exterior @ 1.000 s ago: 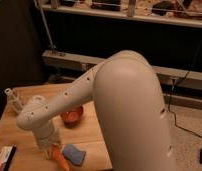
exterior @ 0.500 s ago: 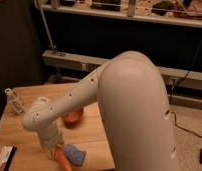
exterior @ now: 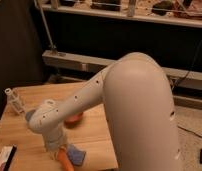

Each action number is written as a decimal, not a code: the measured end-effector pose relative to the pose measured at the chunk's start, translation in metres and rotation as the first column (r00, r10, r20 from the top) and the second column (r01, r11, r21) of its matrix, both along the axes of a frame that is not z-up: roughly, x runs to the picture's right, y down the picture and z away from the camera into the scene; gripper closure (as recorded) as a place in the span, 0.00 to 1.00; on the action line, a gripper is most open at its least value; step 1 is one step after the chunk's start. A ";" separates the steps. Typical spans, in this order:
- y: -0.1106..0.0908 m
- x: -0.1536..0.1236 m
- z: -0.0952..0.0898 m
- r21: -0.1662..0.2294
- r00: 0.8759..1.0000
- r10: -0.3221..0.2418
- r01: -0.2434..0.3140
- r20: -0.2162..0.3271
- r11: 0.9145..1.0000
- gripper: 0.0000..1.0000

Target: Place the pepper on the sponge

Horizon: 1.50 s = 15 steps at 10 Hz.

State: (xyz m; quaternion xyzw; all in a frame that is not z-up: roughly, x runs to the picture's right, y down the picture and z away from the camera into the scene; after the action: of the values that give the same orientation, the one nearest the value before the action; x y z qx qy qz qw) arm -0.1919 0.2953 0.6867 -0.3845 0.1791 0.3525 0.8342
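My gripper [exterior: 58, 149] points down at the front of the wooden table [exterior: 94, 136], at the end of the big white arm. It is shut on the pepper [exterior: 64, 161], a slim orange shape that sticks out below it towards the bottom edge of the view. The sponge [exterior: 77, 155], a blue-grey pad, lies on the table right beside the pepper, on its right. They look to be touching at the sponge's left edge. The arm hides the gripper's upper part.
An orange-red bowl [exterior: 74, 119] sits behind the sponge, partly covered by the arm. A small blue disc [exterior: 29, 116] lies to the left, and a clear upright object [exterior: 14, 100] stands at the table's far left. A flat white packet [exterior: 5, 159] lies at the front left edge.
The arm and gripper have shifted slightly to the right and down, carrying the pepper closer to the sponge. The bowl and the other objects have stayed put.
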 end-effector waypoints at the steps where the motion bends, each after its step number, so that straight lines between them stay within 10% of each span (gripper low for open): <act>1: 0.000 0.000 0.001 0.004 1.000 0.002 -0.002 0.003 1.000 0.80; 15: -0.021 0.009 0.035 0.058 0.997 0.069 -0.070 0.023 0.996 0.80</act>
State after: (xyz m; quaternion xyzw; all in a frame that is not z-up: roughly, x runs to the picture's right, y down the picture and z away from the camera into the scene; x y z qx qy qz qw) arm -0.1827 0.2742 0.7214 -0.3693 0.1463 0.3825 0.8342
